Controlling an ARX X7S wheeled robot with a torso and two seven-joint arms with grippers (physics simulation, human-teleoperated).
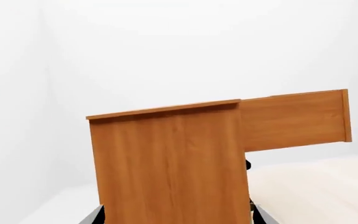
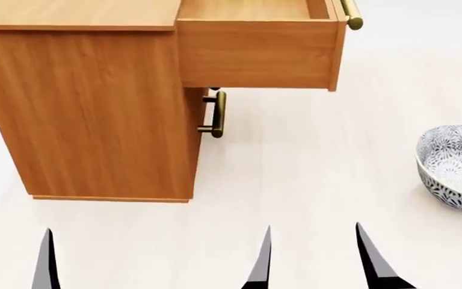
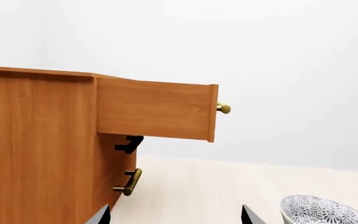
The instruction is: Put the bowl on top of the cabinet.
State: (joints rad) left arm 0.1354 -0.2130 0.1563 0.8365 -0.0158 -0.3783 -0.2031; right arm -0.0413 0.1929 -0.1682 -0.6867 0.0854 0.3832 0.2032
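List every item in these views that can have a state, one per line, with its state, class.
bowl: upright, empty, resting on the pale surface, apart from the cabinet, not gripped.
cabinet: upright, nothing visible on its top.
top drawer: pulled out, open, looks empty.
lower drawer handle: drawer shut.
left gripper: open, holding nothing.
right gripper: open, holding nothing.

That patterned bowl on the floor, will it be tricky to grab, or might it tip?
The bowl looks rigid and glazed, so probably slippery to pinch. Its deep rounded sides narrow toward the base, so a sideways push may rock it. It appears ceramic, likely fragile if dropped.
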